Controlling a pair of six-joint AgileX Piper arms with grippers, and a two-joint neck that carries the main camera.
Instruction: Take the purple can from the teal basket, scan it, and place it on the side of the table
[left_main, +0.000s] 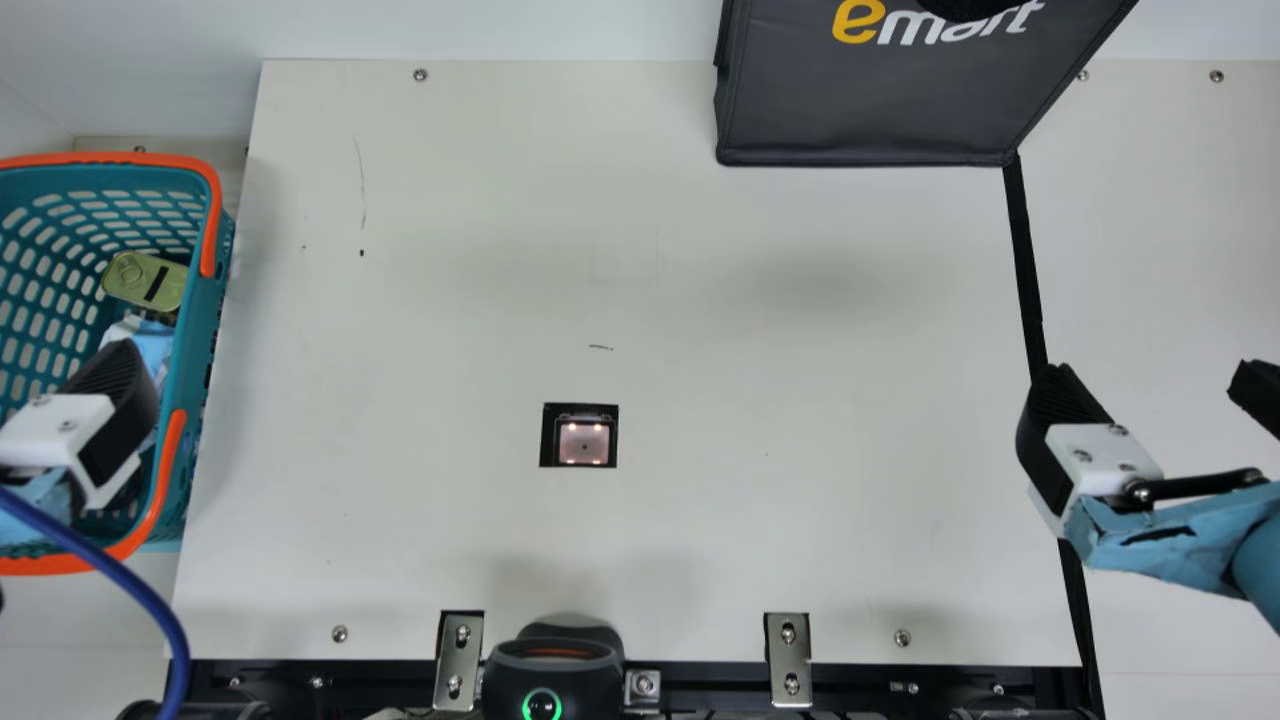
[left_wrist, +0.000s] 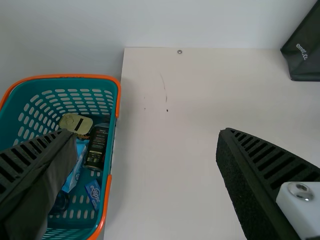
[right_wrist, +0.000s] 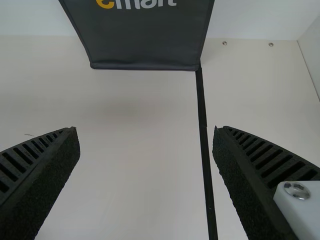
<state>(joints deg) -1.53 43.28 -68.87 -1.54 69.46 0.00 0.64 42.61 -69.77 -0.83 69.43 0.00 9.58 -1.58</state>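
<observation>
At lower left, the left tool (left_main: 112, 385) hangs wide open over the teal basket (left_main: 200, 320). A dark can (left_wrist: 96, 146), maybe the purple one, lies inside, below it. The right tool (left_main: 1152, 376), at right, is open too.

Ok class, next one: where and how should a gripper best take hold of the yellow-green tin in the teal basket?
Probably by its two long edges, coming from above: the tin lies broad face up, narrower across than along, and the basket's walls hinder a sideways approach.

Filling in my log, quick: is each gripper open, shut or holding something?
Left gripper: open, nothing between its fingers.
Right gripper: open, also empty.
</observation>
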